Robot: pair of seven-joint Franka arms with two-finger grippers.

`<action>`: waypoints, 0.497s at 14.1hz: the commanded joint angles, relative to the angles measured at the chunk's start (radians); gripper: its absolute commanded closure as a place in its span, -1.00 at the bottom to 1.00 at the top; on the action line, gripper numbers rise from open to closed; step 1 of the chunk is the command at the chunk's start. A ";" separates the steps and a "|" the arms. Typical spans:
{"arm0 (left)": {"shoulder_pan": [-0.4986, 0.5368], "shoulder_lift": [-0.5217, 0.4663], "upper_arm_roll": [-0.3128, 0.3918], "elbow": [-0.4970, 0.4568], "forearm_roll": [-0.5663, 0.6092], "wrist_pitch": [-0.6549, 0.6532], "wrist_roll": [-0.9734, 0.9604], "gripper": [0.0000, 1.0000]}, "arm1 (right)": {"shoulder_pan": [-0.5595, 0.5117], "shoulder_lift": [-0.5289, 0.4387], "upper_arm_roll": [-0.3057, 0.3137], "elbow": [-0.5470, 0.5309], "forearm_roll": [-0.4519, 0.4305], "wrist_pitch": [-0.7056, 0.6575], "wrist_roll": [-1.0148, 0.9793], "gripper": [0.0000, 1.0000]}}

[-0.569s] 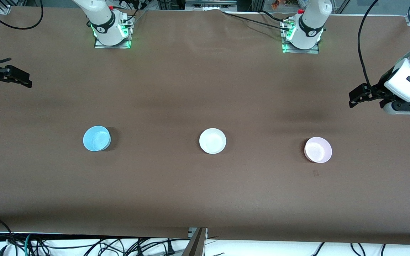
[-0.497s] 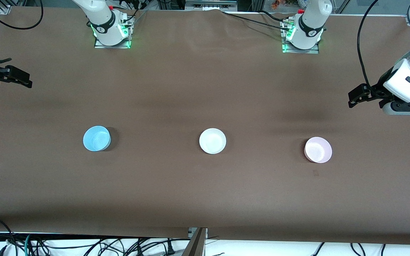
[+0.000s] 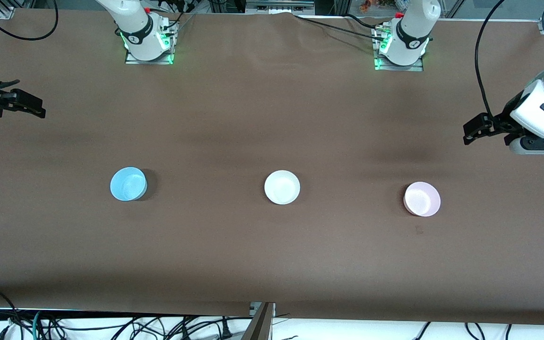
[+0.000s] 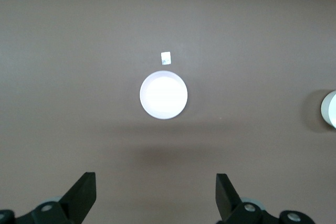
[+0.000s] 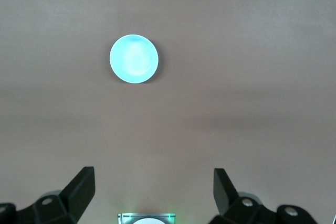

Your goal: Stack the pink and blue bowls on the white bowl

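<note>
over the table's two ends, both arms hang raised, well apart from the bowls. left gripper [image 3: 471,133] is up in the air over bare brown cloth at the left arm's end of the table, wrist white, black fingers [image 4: 84,195] spread wide with nothing between them. right gripper [image 3: 36,109] hangs over the table edge at the right arm's end, mostly cut off in the front view; its wrist view shows the fingers [image 5: 81,187] parted wide and empty too. three bowls sit in a loose row across the middle of the table [image 3: 272,264], all upright, mouths facing up, round so no long axis to note. blue bowl [image 3: 128,183] lies toward the right arm's end, white bowl [image 3: 282,187] in the centre, pink bowl [image 3: 422,199] toward the left arm's end and slightly nearer the front camera than the other two. bowls stand well apart from each other, none touching, none stacked. open cloth all round each bowl, wide bare strips between the row and the arm bases and between the row and the table's front edge. left wrist view looks straight down on the pink bowl [image 4: 163,95], washed pale, with a small white tag [image 4: 166,57] on the cloth just beside it; a sliver of the white bowl [image 4: 329,109] shows at the frame edge. right wrist view shows the blue bowl [image 5: 134,59] alone on bare cloth.
</note>
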 commanded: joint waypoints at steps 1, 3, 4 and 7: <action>0.006 0.107 0.007 0.156 0.013 -0.035 -0.009 -1.00 | -0.001 0.002 0.003 0.012 0.013 -0.004 0.007 -1.00; 0.009 0.121 0.010 0.148 0.021 -0.035 0.003 -1.00 | -0.002 0.002 0.003 0.012 0.013 -0.004 0.009 -1.00; 0.024 0.155 0.010 0.151 0.019 -0.029 0.008 -1.00 | -0.002 0.003 0.003 0.012 0.014 -0.004 0.010 -1.00; 0.107 0.256 0.008 0.137 0.013 0.066 0.077 -1.00 | -0.006 0.003 0.001 0.012 0.014 -0.004 0.010 -1.00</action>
